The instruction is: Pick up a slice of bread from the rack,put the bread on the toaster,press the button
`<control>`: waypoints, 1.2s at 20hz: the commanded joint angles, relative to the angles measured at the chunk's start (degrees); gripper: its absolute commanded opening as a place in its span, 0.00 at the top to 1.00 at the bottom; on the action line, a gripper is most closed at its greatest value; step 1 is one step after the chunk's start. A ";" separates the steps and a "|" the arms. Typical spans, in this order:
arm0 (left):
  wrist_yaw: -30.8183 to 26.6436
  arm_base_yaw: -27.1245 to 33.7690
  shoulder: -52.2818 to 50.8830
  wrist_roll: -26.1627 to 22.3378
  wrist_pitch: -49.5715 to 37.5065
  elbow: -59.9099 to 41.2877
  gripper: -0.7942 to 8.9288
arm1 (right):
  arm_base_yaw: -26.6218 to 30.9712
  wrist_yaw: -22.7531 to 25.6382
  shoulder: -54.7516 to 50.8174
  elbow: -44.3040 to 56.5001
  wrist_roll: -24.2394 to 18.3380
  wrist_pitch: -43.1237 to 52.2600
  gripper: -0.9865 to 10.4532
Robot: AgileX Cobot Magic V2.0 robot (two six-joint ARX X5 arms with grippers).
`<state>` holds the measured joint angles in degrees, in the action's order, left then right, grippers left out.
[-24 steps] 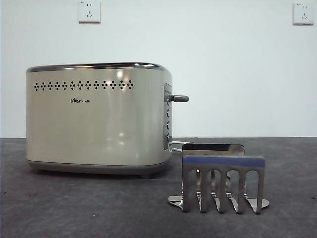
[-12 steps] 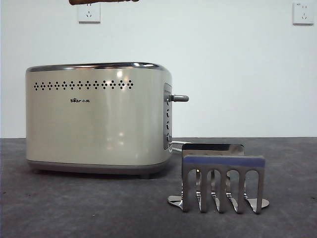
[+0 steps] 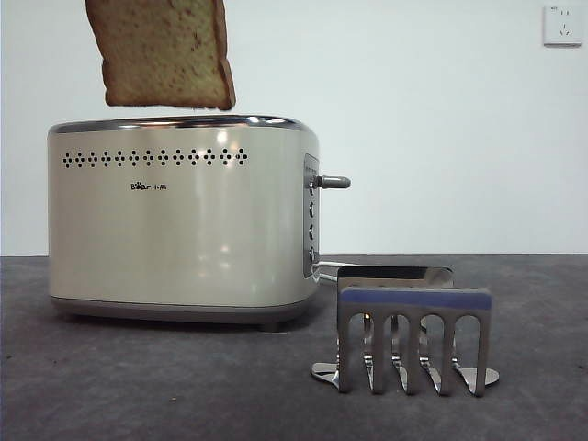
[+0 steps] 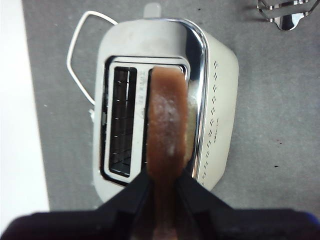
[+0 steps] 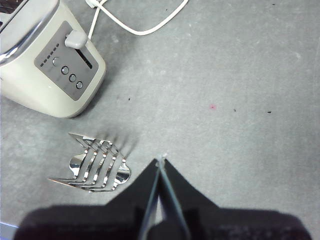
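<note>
The slice of bread [image 3: 165, 53] hangs upright just above the cream toaster [image 3: 184, 220], near its left half. From the left wrist view my left gripper [image 4: 164, 182] is shut on the slice of bread [image 4: 167, 130], which hovers over the toaster's [image 4: 220, 100] slot nearer the dotted side. The other slot stands open. The silver button [image 3: 333, 182] sticks out of the toaster's grey side panel and shows as the button [image 5: 76, 39] in the right wrist view. The steel rack [image 3: 412, 333] stands bare to the right of the toaster. My right gripper [image 5: 161, 162] is shut, high above the table beside the rack [image 5: 95, 165].
A white power cord [image 5: 145, 27] loops on the grey table behind the toaster. A wall socket [image 3: 561, 25] sits on the white wall at the upper right.
The slice of bread has come down into the front view from above and now hangs just over the toaster's top. Toaster and rack have not moved.
</note>
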<state>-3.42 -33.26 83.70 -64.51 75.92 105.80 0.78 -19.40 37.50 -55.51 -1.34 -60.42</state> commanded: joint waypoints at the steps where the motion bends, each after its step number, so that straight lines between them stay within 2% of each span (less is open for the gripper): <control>1: 0.61 0.79 2.10 -1.05 -0.33 -0.17 0.93 | 0.00 -0.11 -0.11 -0.15 -0.57 0.35 0.91; 3: 0.63 1.44 3.63 -2.19 -0.35 -0.17 0.93 | 0.00 -0.13 -0.11 -0.15 -0.55 0.35 0.91; 15: 1.16 3.34 10.60 -2.19 -3.30 -0.17 0.93 | 0.00 -0.11 -0.11 -0.15 -0.55 0.35 0.91; 19: 6.95 5.62 13.00 -1.55 -3.89 -0.17 0.93 | 0.00 -0.09 -0.11 -0.15 -0.59 0.35 0.91; 24: 6.93 7.41 14.73 -1.46 -5.88 -0.17 0.92 | 0.00 -0.09 -0.11 -0.15 -0.59 0.31 0.91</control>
<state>3.42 -26.00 97.80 -66.37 70.48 106.02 0.78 -19.40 37.50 -55.51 -1.34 -60.42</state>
